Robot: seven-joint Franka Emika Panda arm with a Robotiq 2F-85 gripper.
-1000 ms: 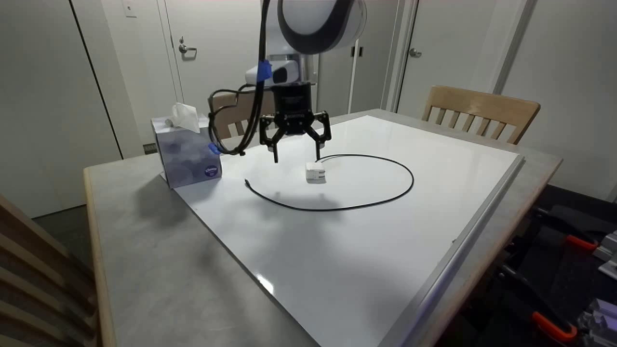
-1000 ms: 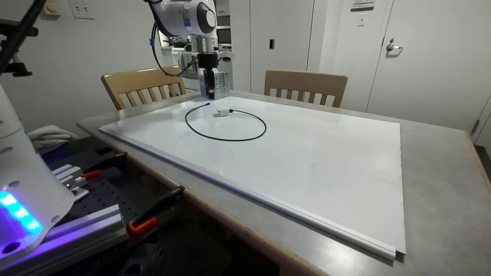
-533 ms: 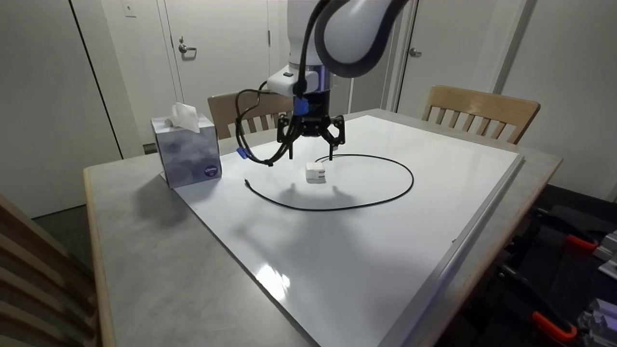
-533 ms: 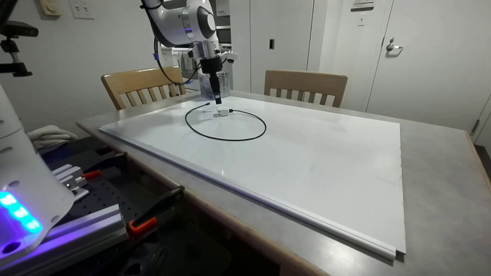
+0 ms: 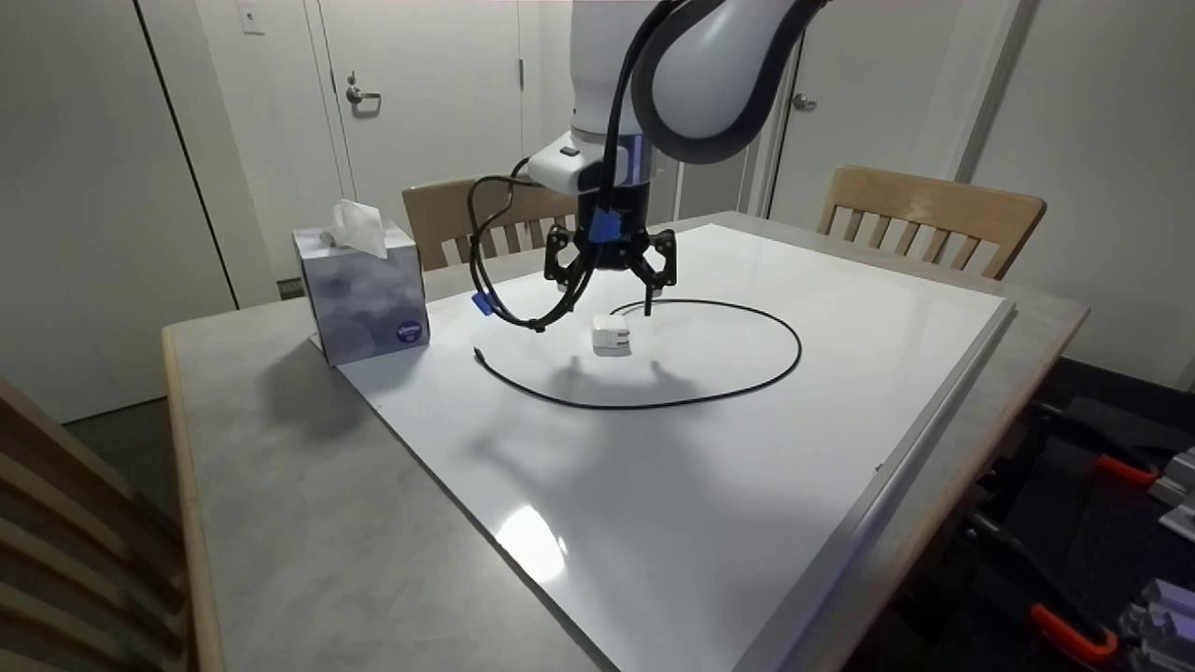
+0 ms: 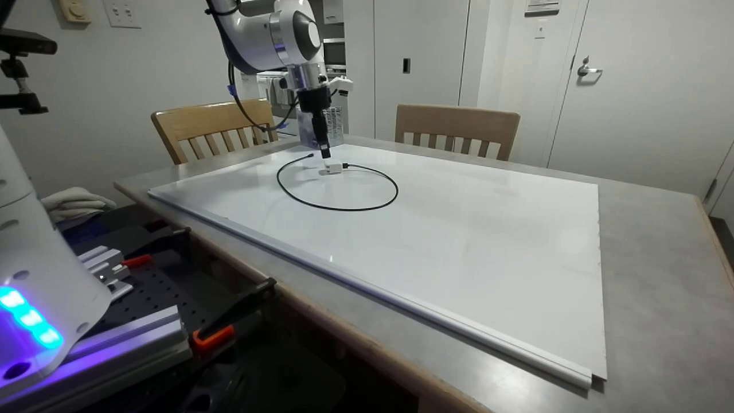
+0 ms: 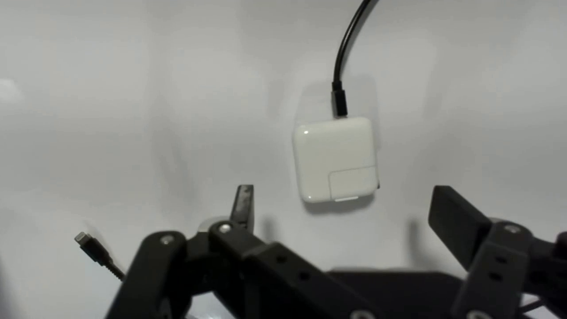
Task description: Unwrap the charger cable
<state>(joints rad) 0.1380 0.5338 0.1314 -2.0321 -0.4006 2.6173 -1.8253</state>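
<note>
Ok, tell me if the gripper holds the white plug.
No: in the wrist view, the gripper stands open, clear of the white plug.

Both exterior views reach me dim. In an exterior view, glare whites out a patch of the whiteboard [image 5: 738, 448] and the arm [image 5: 607, 84] casts soft shadow. Cyan lights [image 6: 31, 317] glow on the base [image 6: 34, 246]. My wrist view looks grey, shadow edging the white plug [image 7: 339, 155].
</note>
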